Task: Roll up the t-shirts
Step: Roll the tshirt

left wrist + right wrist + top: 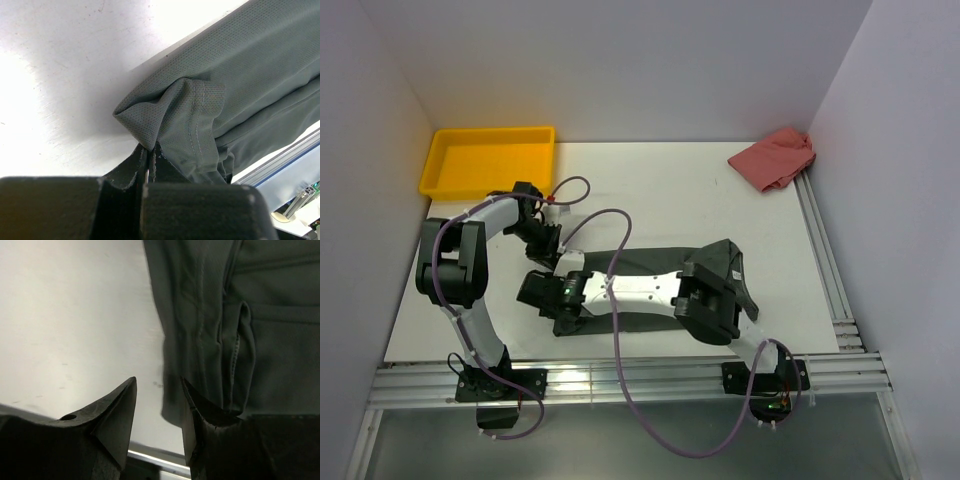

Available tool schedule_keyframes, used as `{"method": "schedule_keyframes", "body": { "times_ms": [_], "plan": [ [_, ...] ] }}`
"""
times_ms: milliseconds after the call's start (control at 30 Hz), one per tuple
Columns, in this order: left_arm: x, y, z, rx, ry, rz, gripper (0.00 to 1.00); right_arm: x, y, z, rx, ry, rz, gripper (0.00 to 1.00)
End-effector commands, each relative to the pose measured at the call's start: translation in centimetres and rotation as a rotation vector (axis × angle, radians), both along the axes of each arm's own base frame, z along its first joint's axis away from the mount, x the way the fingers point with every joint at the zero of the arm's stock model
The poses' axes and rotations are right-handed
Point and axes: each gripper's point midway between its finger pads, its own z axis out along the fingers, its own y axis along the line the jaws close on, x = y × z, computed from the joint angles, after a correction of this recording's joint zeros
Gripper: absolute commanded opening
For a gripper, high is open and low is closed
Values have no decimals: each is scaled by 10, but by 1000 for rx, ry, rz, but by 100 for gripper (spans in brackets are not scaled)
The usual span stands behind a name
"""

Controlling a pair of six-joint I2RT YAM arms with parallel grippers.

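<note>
**Left claw.** We find the left claw (150, 154) fully closed. Its jaws pinch a bunched fold of the t-shirt (240, 75) beside a stitched hem. The cloth rises off the table (60, 75) into the grip as a small peak, and creases spread out from it.

**Garment.** The t-shirt is dark charcoal-grey, in a fine, slightly mesh-like knit, and the hem carries a double row of stitching. From the left claw it runs away to the right as a long, narrow, folded band lying flat on the table. The band widens and rumples at the end farthest from that claw. The right arm lies over much of its length, so we cannot judge the neckline or the sleeves.

**Right claw.** We record the right claw (157, 385) with its jaws well apart and nothing held between them; the gap shows bare table. It hangs just in front of the left claw, at the same end of the band. One finger (200, 410) stands over the edge of the t-shirt, and we cannot tell whether it touches the cloth. Beyond that finger the fabric shows lengthwise folds and a seam line.

**Surroundings.** An aluminium rail (620, 375) borders the table nearer the arm bases than both claws. A yellow tray (485, 160) sits beyond the left claw in the far left corner. A red cloth (775, 158) lies crumpled in the far right corner, well apart from both claws and from the t-shirt.
</note>
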Motion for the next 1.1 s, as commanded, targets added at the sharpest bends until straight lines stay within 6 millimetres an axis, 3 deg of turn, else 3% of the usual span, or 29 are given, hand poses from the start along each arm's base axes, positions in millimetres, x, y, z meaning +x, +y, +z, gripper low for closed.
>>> {"method": "schedule_keyframes", "body": {
  "times_ms": [0, 467, 700, 767, 933, 1033, 1067],
  "plan": [
    [9, -3, 15, -1, -44, -6, 0, -2, -14, -8, -129, -29, -9, 47],
    [9, -3, 11, 4, -37, -10, 0, -28, -9, -47, -243, 32, 61, 52],
    [8, -4, 11, 8, -34, -13, 0, -33, -19, -64, -312, 63, 66, 50],
    [8, -3, 11, 13, -41, -15, 0, -36, -22, -70, -332, 77, 78, 43],
    [9, -4, 12, 7, -41, -14, 0, -41, -17, -79, -310, 100, 108, 13],
    [12, -4, 14, 9, -49, -17, 0, -35, -11, -73, -220, 85, 108, 1],
    [13, -4, 15, 10, -51, -15, 0, -34, -6, -56, -154, 80, 117, 1]
  ]
}}
